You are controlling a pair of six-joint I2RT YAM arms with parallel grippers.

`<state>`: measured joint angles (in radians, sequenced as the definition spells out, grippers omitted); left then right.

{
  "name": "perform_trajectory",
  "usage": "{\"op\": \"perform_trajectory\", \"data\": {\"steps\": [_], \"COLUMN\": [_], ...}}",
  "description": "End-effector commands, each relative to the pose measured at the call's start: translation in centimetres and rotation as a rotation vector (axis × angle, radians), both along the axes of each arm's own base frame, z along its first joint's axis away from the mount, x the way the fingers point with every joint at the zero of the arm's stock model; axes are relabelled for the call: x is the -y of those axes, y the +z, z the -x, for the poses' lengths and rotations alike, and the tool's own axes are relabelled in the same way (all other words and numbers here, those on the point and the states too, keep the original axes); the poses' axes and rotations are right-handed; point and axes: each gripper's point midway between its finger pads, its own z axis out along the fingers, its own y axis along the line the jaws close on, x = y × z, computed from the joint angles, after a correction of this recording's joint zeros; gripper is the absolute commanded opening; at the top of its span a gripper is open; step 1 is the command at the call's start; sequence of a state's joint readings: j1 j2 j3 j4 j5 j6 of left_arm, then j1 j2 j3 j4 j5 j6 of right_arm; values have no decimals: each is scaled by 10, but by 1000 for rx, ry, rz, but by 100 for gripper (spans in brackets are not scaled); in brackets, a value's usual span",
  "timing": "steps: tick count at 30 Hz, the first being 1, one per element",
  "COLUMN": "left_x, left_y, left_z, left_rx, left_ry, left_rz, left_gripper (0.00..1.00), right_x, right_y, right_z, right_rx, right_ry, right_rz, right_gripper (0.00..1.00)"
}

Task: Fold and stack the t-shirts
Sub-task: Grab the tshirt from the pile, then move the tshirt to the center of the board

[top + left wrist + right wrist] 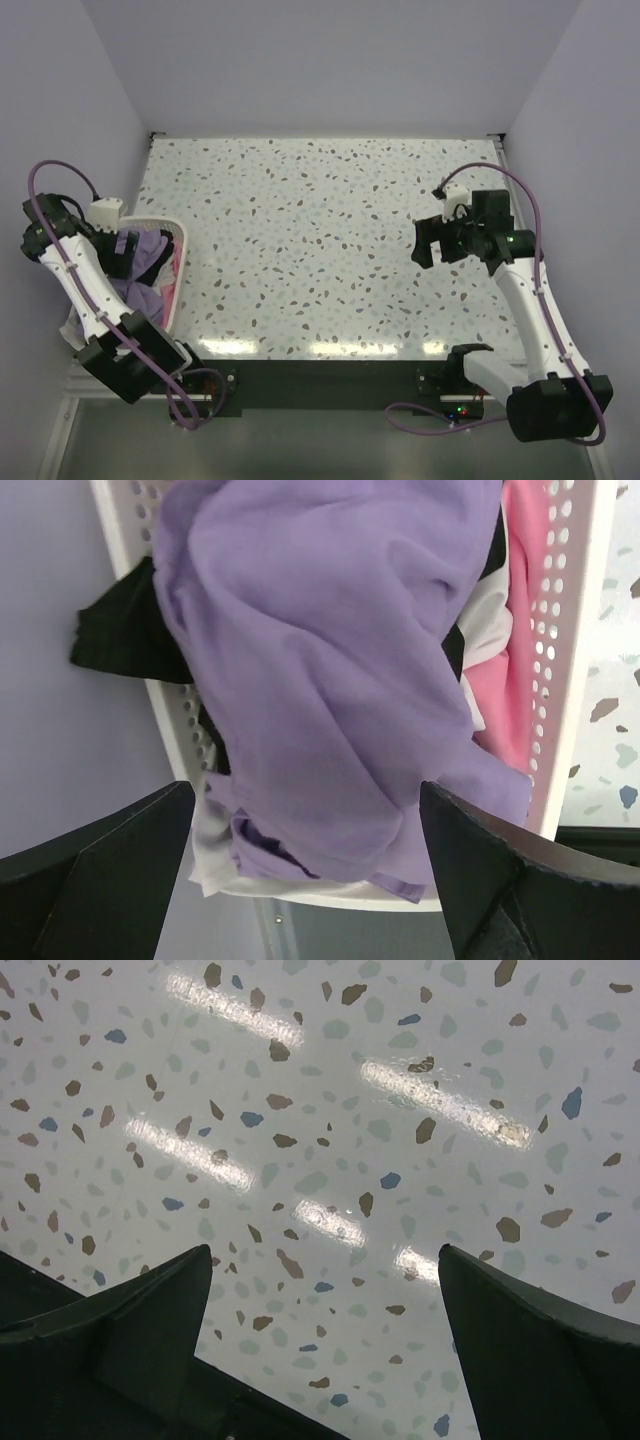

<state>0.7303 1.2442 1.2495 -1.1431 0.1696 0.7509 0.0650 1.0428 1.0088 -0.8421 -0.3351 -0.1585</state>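
The crumpled lilac-purple cloth t-shirt [330, 680] sits on top of the heap in the white perforated plastic laundry basket [570, 630], pink shirt [520, 600] and black shirt [120, 630] wedged beside it, so we reckon it's the first grab. Our left gripper [305, 790] hangs over it, jaws wide, holding nothing. Our right gripper [325, 1250], equally wide and empty, waits over the speckled terrazzo table [320, 220], probably to help spread it.

Left fingers [100, 875], right fingers [120, 1325]: wide apart.

1. Two dark fingers [130, 1325] of the right hand [324, 1250], spread wide apart at the lower corners
2. Pale table [330, 1080] between and beyond them; brown and blue flecks; bright glare streaks [440, 1100]
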Motion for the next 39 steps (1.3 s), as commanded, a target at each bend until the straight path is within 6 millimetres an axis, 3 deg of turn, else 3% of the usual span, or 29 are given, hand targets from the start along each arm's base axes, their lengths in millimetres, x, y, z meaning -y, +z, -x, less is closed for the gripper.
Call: {"op": "perform_trajectory", "data": {"steps": [1, 8, 11, 12, 13, 15, 18, 19, 20, 22, 23, 24, 25, 26, 28, 30, 31, 32, 33, 34, 35, 39], "left_x": [-1, 14, 21, 24, 25, 27, 30, 34, 37, 59, 67, 94, 109, 138, 169, 218, 236, 276, 296, 315, 347, 387], "left_y": [-10, -37, -43, -42, -40, -26, 6, 16, 41, 67, 92, 107, 120, 147, 173, 208, 220, 241, 258, 271, 291, 331], "left_z": [-6, -9, -10, -9, -11, -16, -28, -33, -43, -58, -68, -82, -90, -106, -120, -139, -144, -147, -151, -152, -147, -141], "left_rx": [12, -5, -9, -12, -6, 25, 94, 120, 185, 240, 295, 338, 373, 444, 511, 590, 614, 650, 701, 735, 775, 878], "left_ry": [-63, -89, -101, -112, -115, -130, -157, -173, -201, -263, -290, -350, -378, -426, -484, -567, -606, -669, -713, -748, -815, -955], "left_rz": [3, 123, 168, 180, 186, 188, 187, 187, 168, 164, 123, 138, 140, 152, 197, 286, 320, 379, 402, 429, 490, 598], "left_gripper": [100, 96, 75, 59, 51, 23, 0, 0, 0, 0, 0, 0, 0, 0, 0, 0, 0, 0, 0, 0, 0, 0], "right_x": [-3, -2, -2, -2, -3, -3, -4, -4, -5, -6, -6, -7, -7, -8, -7, -3, -4, -5, 5, 5, 8, 17], "right_y": [20, 18, 19, 19, 18, 19, 20, 21, 20, 22, 21, 22, 23, 23, 24, 26, 26, 26, 27, 28, 29, 30], "right_z": [-6, -5, -5, -6, -6, -6, -8, -8, -8, -10, -11, -11, -11, -12, -13, -13, -13, -13, -15, -15, -15, -15], "right_rx": [51, 53, 56, 57, 53, 54, 56, 56, 53, 57, 50, 46, 44, 42, 38, 39, 38, 35, 36, 36, 36, 40], "right_ry": [23, 17, 18, 20, 22, 22, 22, 23, 22, 23, 20, 23, 25, 26, 16, 2, 2, 5, -35, -38, -47, -84], "right_rz": [-16, -9, -10, -10, -15, -16, -19, -22, -25, -31, -36, -45, -50, -55, -69, -83, -95, -104, -112, -126, -129, -123], "right_gripper": [99, 99, 99, 99, 99, 99, 99, 99, 99, 99, 99, 99, 99, 99, 99, 99, 99, 99, 99, 99, 99, 98]}}
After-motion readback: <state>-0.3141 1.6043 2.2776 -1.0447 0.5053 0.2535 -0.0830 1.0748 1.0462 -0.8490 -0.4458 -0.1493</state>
